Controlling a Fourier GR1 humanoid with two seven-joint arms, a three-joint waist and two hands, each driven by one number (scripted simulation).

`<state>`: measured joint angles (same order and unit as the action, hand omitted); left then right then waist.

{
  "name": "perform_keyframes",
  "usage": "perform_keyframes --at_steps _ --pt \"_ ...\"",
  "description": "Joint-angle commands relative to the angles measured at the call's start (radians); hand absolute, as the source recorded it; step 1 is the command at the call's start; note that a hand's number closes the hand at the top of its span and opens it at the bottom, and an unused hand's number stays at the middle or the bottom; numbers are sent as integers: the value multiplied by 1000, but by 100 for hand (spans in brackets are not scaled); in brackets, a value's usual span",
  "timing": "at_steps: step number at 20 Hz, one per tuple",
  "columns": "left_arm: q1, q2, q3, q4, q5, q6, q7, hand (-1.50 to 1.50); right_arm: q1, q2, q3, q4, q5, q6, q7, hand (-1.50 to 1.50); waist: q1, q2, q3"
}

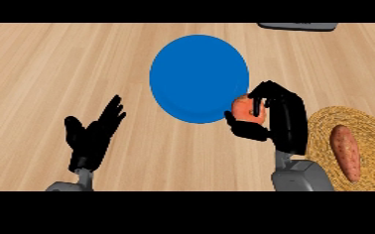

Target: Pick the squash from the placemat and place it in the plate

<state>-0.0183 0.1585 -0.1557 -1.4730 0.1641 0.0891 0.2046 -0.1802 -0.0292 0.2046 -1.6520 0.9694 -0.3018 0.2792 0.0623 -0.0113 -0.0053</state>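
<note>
An orange squash [243, 108] is held in my right hand [282, 116], whose fingers and thumb curl round it and hide part of it. The hand and squash sit just at the lower right rim of the blue plate [198, 77], which lies on the wooden counter at the middle. A woven straw placemat [322, 124] lies at the right edge, behind and right of the right hand. My left hand [93, 136] rests open at the lower left, fingers up, apart from everything.
A reddish-brown sweet potato [345, 151] lies on the placemat. A dark grey flat object [296, 26] shows at the top right edge. Bare wooden counter [66, 64] stretches left of the plate.
</note>
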Motion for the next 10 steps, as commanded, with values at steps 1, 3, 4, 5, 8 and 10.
perform_keyframes --at_steps 1,3,4,5,8,10 --pt "20 1 -14 23 2 -15 16 0 -56 28 57 -12 36 -174 212 150 22 9 1" --pt "5 3 -17 18 1 -18 24 0 -79 28 88 4 70 -257 305 150 27 11 2" --pt "3 -1 -16 30 4 -20 24 0 -94 29 110 5 71 -298 355 150 28 15 2" --pt "2 -16 -27 29 3 -14 25 0 -116 29 128 19 91 -337 386 150 38 17 2" --pt "-13 -14 -19 43 -7 -3 20 0 -182 29 147 74 222 -426 535 150 20 17 -2" --pt "13 -19 -36 39 -13 -7 19 0 -219 29 163 145 296 -467 626 150 31 20 -1"
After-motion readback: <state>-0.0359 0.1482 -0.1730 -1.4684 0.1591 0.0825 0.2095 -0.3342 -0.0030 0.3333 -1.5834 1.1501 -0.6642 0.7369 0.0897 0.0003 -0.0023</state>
